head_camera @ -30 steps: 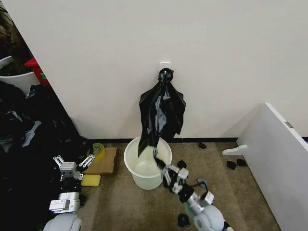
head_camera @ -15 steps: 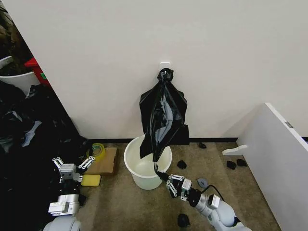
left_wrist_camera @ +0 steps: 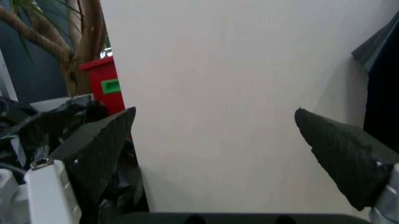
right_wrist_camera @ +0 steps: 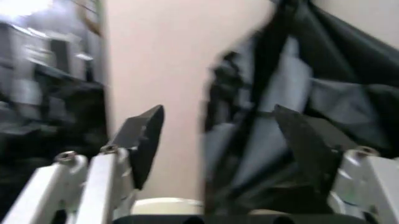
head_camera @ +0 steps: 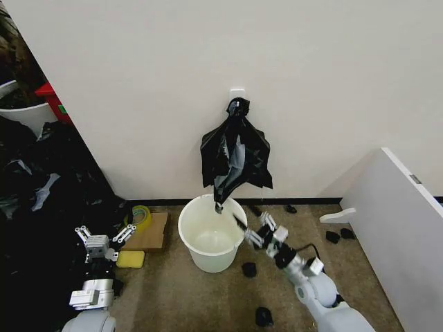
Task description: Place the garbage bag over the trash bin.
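Note:
The trash bin is a cream-white bucket standing on the floor against the wall. Above it a bunch of black bags hangs from a white wall hook, its lowest tip just over the bin's rim. I cannot tell a single garbage bag apart within the bunch. My right gripper hovers at the bin's right rim, open and holding nothing. In the right wrist view the right gripper faces the black bags, with the bin's rim below. My left gripper is parked low at the left, open, and the left gripper faces the wall.
A heap of black bags fills the left side. Cardboard, a yellow sponge and a tape roll lie left of the bin. Small black scraps dot the floor. A white panel stands on the right.
My right gripper was low in front of the bin, pulling a bag taut downward. It has let go and moved to the bin's right rim. The bag has sprung back up.

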You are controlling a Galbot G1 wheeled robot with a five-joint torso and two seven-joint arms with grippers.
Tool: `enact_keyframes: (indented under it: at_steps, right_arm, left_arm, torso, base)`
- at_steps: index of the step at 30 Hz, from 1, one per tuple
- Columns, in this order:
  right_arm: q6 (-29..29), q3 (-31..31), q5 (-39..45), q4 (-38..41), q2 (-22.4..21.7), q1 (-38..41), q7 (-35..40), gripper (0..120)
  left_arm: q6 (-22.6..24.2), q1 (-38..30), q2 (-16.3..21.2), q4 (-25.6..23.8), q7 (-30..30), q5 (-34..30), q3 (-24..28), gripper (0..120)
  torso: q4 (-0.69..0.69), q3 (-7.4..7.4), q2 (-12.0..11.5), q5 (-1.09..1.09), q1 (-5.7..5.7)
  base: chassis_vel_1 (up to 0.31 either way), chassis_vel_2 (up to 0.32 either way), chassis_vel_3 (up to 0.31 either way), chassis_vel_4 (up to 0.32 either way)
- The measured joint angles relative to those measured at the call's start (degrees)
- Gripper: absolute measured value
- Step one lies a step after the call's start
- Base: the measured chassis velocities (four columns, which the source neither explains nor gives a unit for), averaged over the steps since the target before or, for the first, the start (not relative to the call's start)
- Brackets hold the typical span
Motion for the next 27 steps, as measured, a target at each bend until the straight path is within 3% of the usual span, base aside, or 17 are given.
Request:
enact_keyframes:
  at_steps: [8, 10, 15, 19, 21, 23, 25, 27]
  right_arm:
    - [-5.8, -4.9, -10.3, -6.2, 3.3, 8.5, 15.3, 95]
    - [-6.9, -6.4, -10.6, -8.5, 4.8, 11.0, 17.1, 88]
    - [-8.6, -7.9, -12.2, -10.5, 6.7, 12.9, 18.7, 86]
    - [-10.6, -8.2, -18.3, -13.2, 8.2, 14.2, 20.9, 84]
    - [-11.5, -8.3, -19.9, -13.7, 8.5, 14.5, 22.0, 79]
    - [-14.6, -9.1, -23.0, -14.5, 9.2, 15.4, 26.0, 67]
    - [-15.2, -9.2, -23.2, -14.6, 9.4, 15.6, 26.7, 65]
    - [-16.4, -9.6, -23.4, -14.9, 10.2, 16.4, 28.2, 53]
  left_arm:
    - [0.0, -1.1, 0.1, 1.2, 0.0, 0.1, 0.3, 100]
    - [0.0, -1.6, 0.3, 1.7, -0.1, 0.0, 0.2, 100]
    - [0.0, -2.2, 0.6, 2.4, -0.2, -0.3, 0.0, 100]
    - [0.0, -2.7, 0.7, 2.9, -0.4, -0.6, 0.0, 100]
    - [0.0, -2.7, 0.8, 3.0, -0.4, -0.6, 0.0, 100]
    - [0.0, -3.0, 0.9, 3.3, -0.4, -0.6, 0.0, 100]
    - [0.1, -3.1, 0.9, 3.4, -0.4, -0.6, 0.0, 100]
    - [0.1, -3.3, 0.9, 3.6, -0.5, -0.6, 0.1, 100]
  torso:
    - [0.01, 0.01, 0.0, 0.00, 0.00]
    - [0.00, 0.00, 0.0, -0.01, 0.00]
    - [0.01, 0.00, 0.0, 0.00, 0.00]
    - [0.00, 0.00, 0.0, 0.00, 0.00]
    - [0.00, 0.00, 0.0, 0.00, 0.00]
    - [0.00, 0.00, 0.0, 0.00, 0.00]
    - [0.00, 0.00, 0.0, 0.00, 0.00]
    - [0.00, 0.00, 0.0, 0.00, 0.00]
  base:
    - [0.000, 0.000, 0.000, 0.000]
    - [0.000, 0.000, 0.000, 0.000]
    - [0.000, 0.000, 0.000, 0.000]
    - [0.000, 0.000, 0.000, 0.000]
    - [0.000, 0.000, 0.000, 0.000]
    - [0.000, 0.000, 0.000, 0.000]
    - [0.000, 0.000, 0.000, 0.000]
    - [0.000, 0.000, 0.000, 0.000]
